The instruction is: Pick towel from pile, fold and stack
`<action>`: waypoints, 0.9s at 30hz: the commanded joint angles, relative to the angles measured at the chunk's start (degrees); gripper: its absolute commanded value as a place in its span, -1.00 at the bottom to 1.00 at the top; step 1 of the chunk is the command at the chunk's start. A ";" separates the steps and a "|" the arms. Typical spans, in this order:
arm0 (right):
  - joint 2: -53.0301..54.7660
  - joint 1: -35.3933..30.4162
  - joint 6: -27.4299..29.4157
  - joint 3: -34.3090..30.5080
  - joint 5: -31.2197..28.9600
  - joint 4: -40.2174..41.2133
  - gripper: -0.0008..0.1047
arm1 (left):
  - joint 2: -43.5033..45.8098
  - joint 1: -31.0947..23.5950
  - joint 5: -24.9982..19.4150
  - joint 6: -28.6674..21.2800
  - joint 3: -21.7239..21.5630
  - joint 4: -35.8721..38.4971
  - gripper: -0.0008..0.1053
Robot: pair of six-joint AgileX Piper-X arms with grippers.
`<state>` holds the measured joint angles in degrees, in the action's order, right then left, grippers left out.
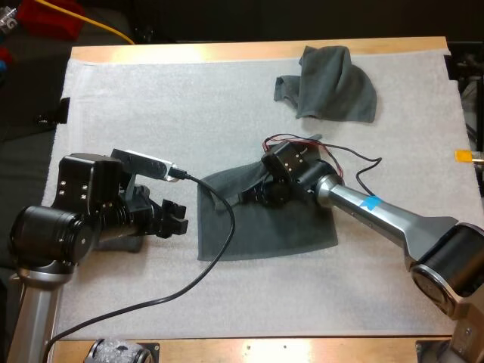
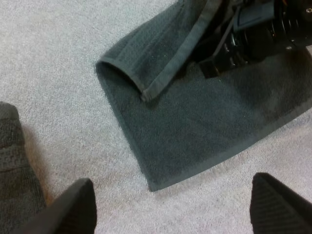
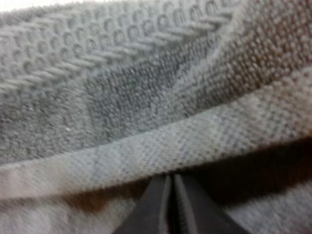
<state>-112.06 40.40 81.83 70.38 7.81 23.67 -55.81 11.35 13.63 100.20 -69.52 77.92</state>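
There are three dark grey-green towels: one crumpled towel (image 1: 333, 83), one half-folded towel (image 1: 265, 227), one part-hidden towel (image 1: 121, 243).

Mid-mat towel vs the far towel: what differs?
The mid-mat towel lies mostly flat, with one edge folded over; the far towel is crumpled. The right gripper is shut on the mid-mat towel's hem; the far towel lies untouched. Both are dark grey-green.

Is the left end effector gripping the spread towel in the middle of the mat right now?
No, the left end effector has its fingers apart over the white mat, clear of the towel.
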 commanded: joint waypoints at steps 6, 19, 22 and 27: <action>-0.76 -0.22 -1.11 0.32 -1.73 -6.65 -0.97 | 0.41 0.28 -0.10 0.22 -0.33 0.45 0.22; -7.38 -0.22 -3.70 8.08 -2.83 -8.58 -0.97 | 0.41 0.28 -0.10 0.22 -0.33 1.09 0.22; -7.59 -0.22 -3.70 9.62 -4.80 -11.63 -0.97 | 0.41 0.28 -0.10 0.22 -0.33 1.46 0.22; -7.59 -0.22 -3.70 11.61 -6.36 -16.61 -0.97 | 0.41 0.28 -0.10 0.22 -0.33 1.44 0.22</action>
<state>-119.93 40.34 78.26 81.26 1.92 8.14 -55.81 11.35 13.63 100.20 -69.52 79.26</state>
